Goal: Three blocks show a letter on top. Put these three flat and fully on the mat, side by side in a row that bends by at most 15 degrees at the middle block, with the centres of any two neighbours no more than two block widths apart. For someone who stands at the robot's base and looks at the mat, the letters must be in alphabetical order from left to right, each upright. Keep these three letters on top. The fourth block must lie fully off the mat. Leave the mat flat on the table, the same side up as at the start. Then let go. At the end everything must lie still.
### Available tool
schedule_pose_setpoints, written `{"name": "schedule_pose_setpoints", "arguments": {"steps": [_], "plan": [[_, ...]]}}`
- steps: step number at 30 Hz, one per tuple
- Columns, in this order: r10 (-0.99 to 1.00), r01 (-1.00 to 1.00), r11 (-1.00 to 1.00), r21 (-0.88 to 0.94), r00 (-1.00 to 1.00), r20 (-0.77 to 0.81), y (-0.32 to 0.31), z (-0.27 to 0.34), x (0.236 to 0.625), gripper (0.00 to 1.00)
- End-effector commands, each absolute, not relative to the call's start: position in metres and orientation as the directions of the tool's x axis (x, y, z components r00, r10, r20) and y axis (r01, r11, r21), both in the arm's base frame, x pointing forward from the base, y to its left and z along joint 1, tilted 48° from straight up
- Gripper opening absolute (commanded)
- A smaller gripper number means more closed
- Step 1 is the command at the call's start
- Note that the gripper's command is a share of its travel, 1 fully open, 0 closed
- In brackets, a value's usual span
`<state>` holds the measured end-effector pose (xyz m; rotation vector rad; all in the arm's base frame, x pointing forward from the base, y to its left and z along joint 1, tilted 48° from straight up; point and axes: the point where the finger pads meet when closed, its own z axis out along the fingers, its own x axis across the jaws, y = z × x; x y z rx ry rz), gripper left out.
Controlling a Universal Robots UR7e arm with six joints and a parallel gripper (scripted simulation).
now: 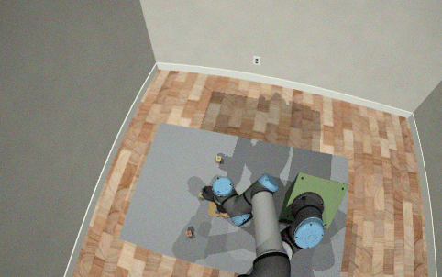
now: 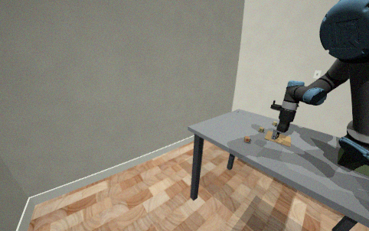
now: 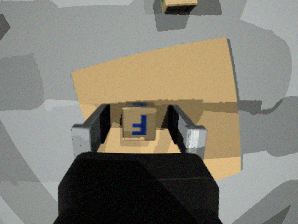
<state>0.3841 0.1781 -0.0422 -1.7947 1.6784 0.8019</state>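
- Wood-plank floor [image 1: 128,165] [image 2: 126,191] surrounds a grey table [image 1: 160,183] [image 2: 222,130] [image 3: 25,165].
- Near left on the table, off the mat, sits a red-marked block [image 1: 190,233] [image 2: 247,140].
- Farther and slightly right, another block [image 1: 201,195] [image 2: 261,130] [image 3: 179,6] lies just off the tan mat [image 1: 213,213] [image 2: 285,141] [image 3: 165,70].
- Over the mat, the open gripper [image 1: 220,209] [image 2: 275,135] [image 3: 139,116] straddles the F block [image 3: 139,123], its letter upside down in the wrist view.
- Far side: a yellowish block [image 1: 218,159] [image 2: 275,123], off the mat.
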Motion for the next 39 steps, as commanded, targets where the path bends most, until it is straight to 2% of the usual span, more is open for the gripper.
{"name": "schedule_pose_setpoints", "arguments": {"steps": [1, 2, 18, 19, 39], "plan": [[-0.67, -0.998, -0.069, 0.005, 0.043, -0.741, 0.1778, -0.042, 0.3845, 1.0], [-0.67, -0.998, -0.069, 0.005, 0.043, -0.741, 0.1778, -0.042, 0.3845, 0.79], [-0.67, -0.998, -0.069, 0.005, 0.043, -0.741, 0.1778, -0.042, 0.3845, 0.79], [-0.67, -0.998, -0.069, 0.005, 0.043, -0.741, 0.1778, -0.042, 0.3845, 0.49], [-0.67, -0.998, -0.069, 0.005, 0.043, -0.741, 0.1778, -0.042, 0.3845, 0.49]]}}
